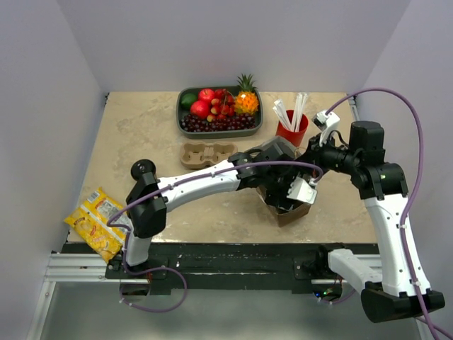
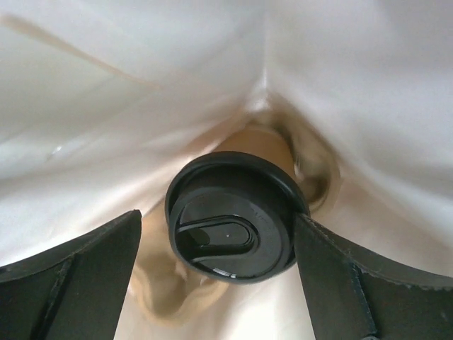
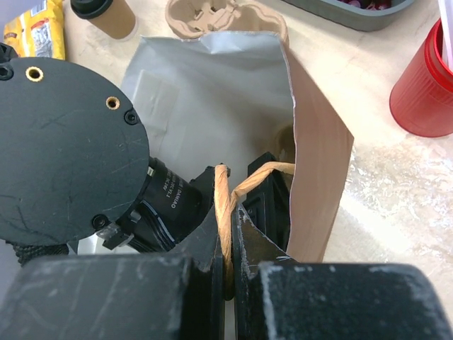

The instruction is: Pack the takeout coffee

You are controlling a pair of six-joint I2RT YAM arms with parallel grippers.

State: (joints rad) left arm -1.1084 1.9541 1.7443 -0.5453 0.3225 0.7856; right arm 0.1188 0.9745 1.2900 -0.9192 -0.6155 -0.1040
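The takeout coffee [image 2: 241, 205] is sitting deep inside the kraft paper bag [image 3: 318, 142], its lid [image 2: 226, 230] facing the bag's mouth. The left gripper [image 2: 216, 216] is hanging wide around it, one finger clear and the other right at the lid's rim (not squeezing, I'd say). The right gripper [image 3: 228, 283] is pinching the bag's twisted paper handle [image 3: 223, 205]. I'm guessing the cup's light, thin-walled and crushable, and that glossy round plastic lid looks slick, so I'd go gently for the paper wall below it.
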